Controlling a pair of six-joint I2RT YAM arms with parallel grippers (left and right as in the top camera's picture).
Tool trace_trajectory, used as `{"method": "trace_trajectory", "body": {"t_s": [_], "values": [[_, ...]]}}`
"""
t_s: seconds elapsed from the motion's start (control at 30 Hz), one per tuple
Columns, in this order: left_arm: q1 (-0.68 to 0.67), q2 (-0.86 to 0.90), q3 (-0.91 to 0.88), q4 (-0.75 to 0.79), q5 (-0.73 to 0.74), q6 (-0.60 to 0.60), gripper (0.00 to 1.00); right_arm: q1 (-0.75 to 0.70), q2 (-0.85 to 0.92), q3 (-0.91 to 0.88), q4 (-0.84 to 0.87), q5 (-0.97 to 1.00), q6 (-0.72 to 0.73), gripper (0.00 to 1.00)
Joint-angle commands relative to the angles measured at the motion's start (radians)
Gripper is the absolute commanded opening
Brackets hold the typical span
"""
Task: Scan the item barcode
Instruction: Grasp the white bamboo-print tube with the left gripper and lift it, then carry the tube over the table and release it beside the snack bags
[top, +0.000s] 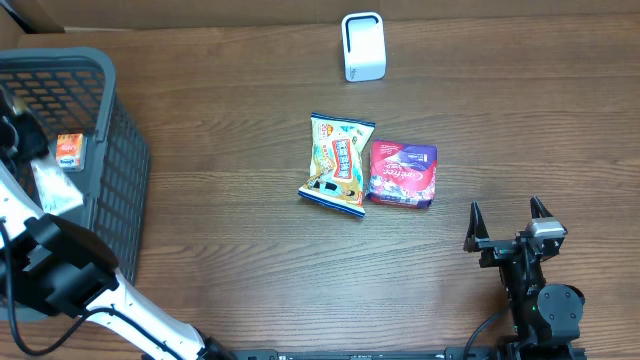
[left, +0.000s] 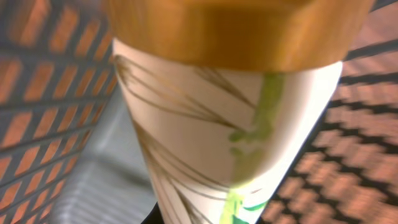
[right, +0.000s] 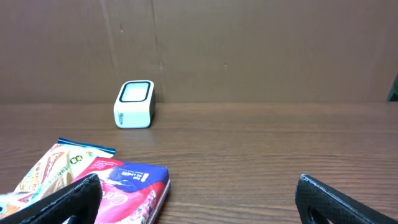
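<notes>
A white tube (left: 217, 130) with a gold top and green leaf print fills the left wrist view, right at the jaws. My left gripper (top: 20, 132) is down inside the grey basket (top: 120, 160), shut on this tube, and its fingers are almost hidden. The white scanner (top: 363, 46) stands at the table's far edge, also seen as the scanner (right: 134, 104) from the right wrist. My right gripper (top: 508, 222) rests open and empty near the front right.
A yellow snack bag (top: 338, 163) and a red and purple pack (top: 403, 173) lie side by side mid-table, left of the right gripper. An orange packet (top: 69, 150) lies in the basket. Basket walls surround the left gripper.
</notes>
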Motion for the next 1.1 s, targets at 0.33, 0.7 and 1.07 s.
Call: {"method": "trace_trajectory", "body": {"t_s": [0.33,0.7,1.07], "values": [[-0.14,-0.032,0.568,-0.149,0.315,-0.159,0.04,0.008,-0.011,-0.011,0.006,0.006,-0.001,1.0],[-0.399,-0.073,0.692,-0.16,0.317,-0.184,0.04,0.008,-0.011,-0.011,0.006,0.006,-0.001,1.0],[-0.733,-0.072,0.663,-0.226,0.314,-0.218,0.04,0.008,-0.011,-0.011,0.006,0.006,-0.001,1.0]]}}
